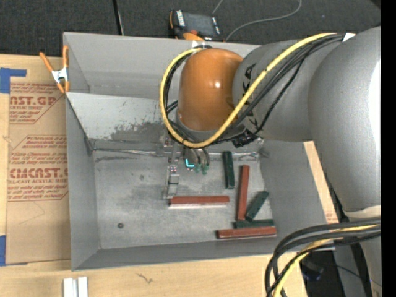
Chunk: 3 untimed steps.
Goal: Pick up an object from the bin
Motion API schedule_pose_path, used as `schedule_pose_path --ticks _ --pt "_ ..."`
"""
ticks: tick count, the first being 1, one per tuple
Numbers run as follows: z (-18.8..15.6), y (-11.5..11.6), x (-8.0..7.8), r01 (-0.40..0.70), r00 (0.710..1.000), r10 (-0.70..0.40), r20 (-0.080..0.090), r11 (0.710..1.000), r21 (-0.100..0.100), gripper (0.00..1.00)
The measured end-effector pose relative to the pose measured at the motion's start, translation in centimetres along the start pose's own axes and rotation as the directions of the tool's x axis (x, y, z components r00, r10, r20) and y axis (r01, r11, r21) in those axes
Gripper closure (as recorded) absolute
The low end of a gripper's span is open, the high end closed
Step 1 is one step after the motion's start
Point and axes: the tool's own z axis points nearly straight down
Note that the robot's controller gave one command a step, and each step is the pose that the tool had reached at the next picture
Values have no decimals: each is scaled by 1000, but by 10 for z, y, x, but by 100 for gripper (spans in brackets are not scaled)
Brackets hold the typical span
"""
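Our jaws hang low in the grey bin [80,184], beneath the orange wrist cover [207,88]. We cannot tell how far open they stand. A red-brown stick [199,199] lies flat, its left end just beside them. To their right lie a dark green stick [228,169] and further red-brown and green sticks.

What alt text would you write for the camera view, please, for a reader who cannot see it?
The robot arm's end effector hangs low in a grey metal bin, by the left end of a reddish-brown bar. More reddish-brown and dark green bars lie scattered further right in the view.
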Motion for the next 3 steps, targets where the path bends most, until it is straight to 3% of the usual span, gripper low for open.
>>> schedule_pose_path --ticks 1,2,3 --pt "79 -85 54 233 972 -233 -1 972 3 0" --pt "77 -83 52 235 972 -235 5 972 1 100" --pt "-79 -86 53 255 967 -255 15 967 4 100"
